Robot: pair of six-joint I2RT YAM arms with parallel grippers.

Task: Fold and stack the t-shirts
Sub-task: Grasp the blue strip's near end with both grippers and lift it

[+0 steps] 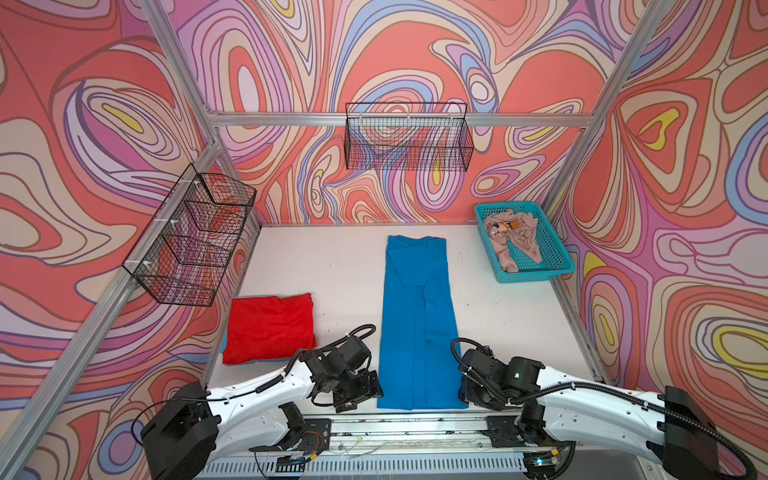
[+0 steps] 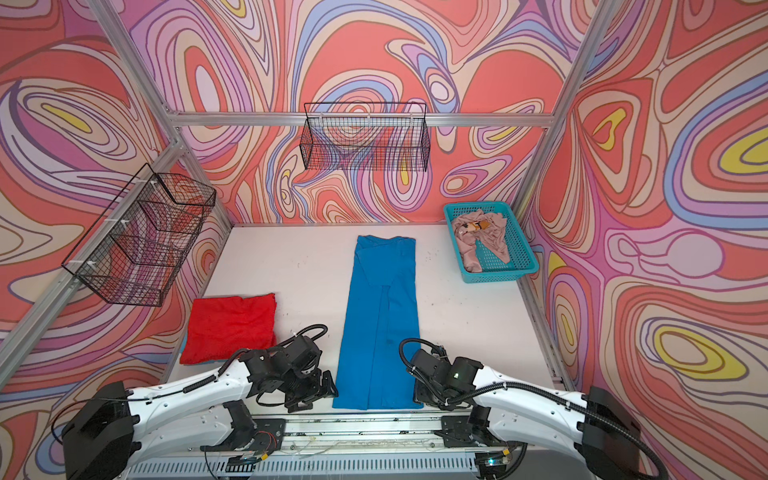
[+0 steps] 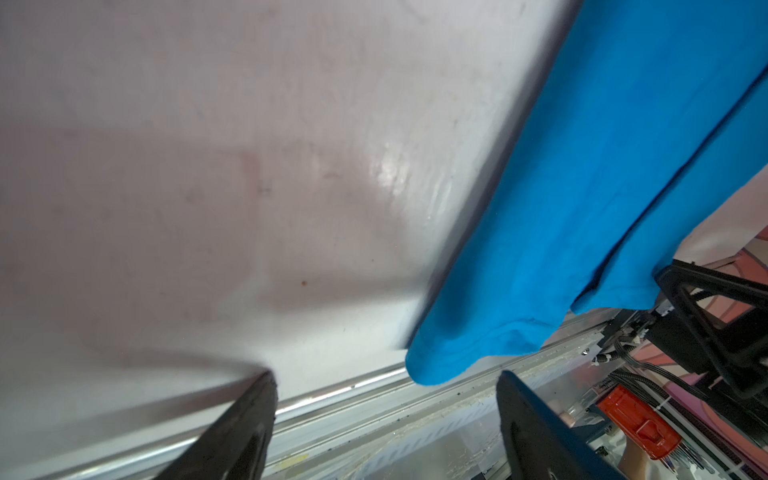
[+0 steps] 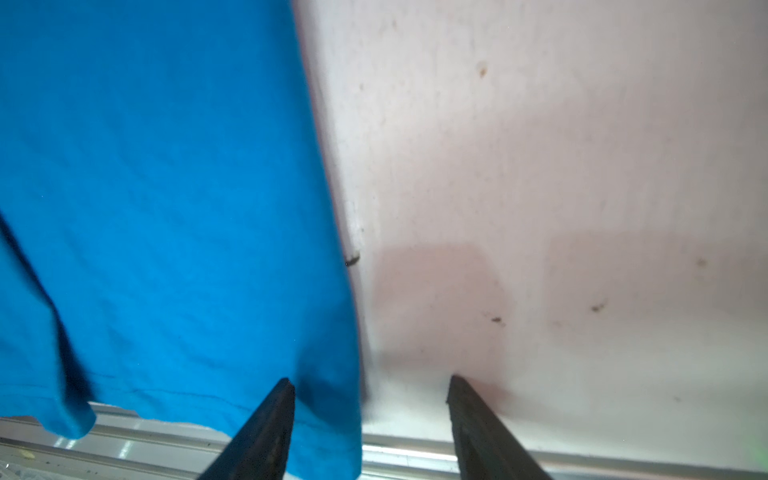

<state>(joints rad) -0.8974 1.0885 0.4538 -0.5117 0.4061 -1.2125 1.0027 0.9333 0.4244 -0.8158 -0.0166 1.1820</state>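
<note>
Now: bright blue soft cloth t-shirt [image 1: 417,324], folded into long strip, flat mid-frame on white tabletop [image 1: 332,266]. Looks light, limp, likely to sag, so take hem corners, lower centre. Both released: left tool [image 3: 385,378] empty beside corner, right tool [image 4: 370,380] straddling hem edge.

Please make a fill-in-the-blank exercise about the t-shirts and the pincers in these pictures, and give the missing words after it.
The folded t-shirt at the left of the table is ____.
The long t-shirt between the left pincer and the right pincer is ____.
Both pincers stand ____, gripping nothing.
The beige-pink t-shirt lies crumpled in the turquoise basket, not yet ____.
Missing words: red; blue; open; folded.
</note>
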